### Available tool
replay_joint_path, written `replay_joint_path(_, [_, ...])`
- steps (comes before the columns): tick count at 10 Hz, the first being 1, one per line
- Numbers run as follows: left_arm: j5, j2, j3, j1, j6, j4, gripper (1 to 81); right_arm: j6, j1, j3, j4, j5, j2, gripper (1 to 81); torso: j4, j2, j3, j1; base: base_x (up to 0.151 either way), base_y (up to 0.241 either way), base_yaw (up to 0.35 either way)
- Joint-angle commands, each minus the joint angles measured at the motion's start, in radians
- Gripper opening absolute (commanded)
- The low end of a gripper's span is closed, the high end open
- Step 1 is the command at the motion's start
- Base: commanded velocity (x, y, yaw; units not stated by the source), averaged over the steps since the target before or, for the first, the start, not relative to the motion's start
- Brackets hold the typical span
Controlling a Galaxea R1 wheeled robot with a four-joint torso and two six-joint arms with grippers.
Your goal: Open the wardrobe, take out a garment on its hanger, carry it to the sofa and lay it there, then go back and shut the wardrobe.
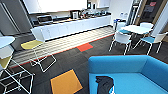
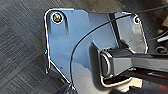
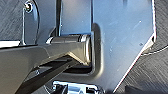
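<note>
The bright blue sofa point(image 1: 140, 67) fills the lower right of the head view, with its low back toward the room. The dark garment point(image 1: 104, 84) lies crumpled on the seat near the sofa's left end. A small white piece at the garment's right edge may be the hanger point(image 1: 112, 89); I cannot tell for sure. In both wrist views the robot's own dark plate and jointed bar hang over grey carpet.
Two wire-frame chairs with yellow seats point(image 1: 31, 44) stand at the left beside a round white table point(image 1: 5, 40). A white table point(image 1: 136, 28) with blue-seated white chairs point(image 1: 123, 37) is at the back right. A long kitchen counter point(image 1: 75, 25) runs along the far wall. Dark carpet with an orange tile point(image 1: 65, 82) lies before the sofa.
</note>
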Motion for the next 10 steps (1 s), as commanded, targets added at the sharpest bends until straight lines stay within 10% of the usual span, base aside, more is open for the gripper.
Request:
replay_joint_path(1, [0.048, -0.013, -0.009, -0.024, 0.006, 0.02, 81.1, -0.011, 0.018, 0.014, -0.006, -0.077, 0.025, 81.1, 0.0, 0.0, 0.0, 0.0, 0.0, 0.0, 0.296])
replay_joint_path(10, [0.063, 0.01, -0.01, -0.014, 0.003, 0.069, 81.1, -0.013, 0.018, 0.014, -0.008, -0.077, 0.026, 81.1, 0.0, 0.0, 0.0, 0.0, 0.0, 0.0, 0.296])
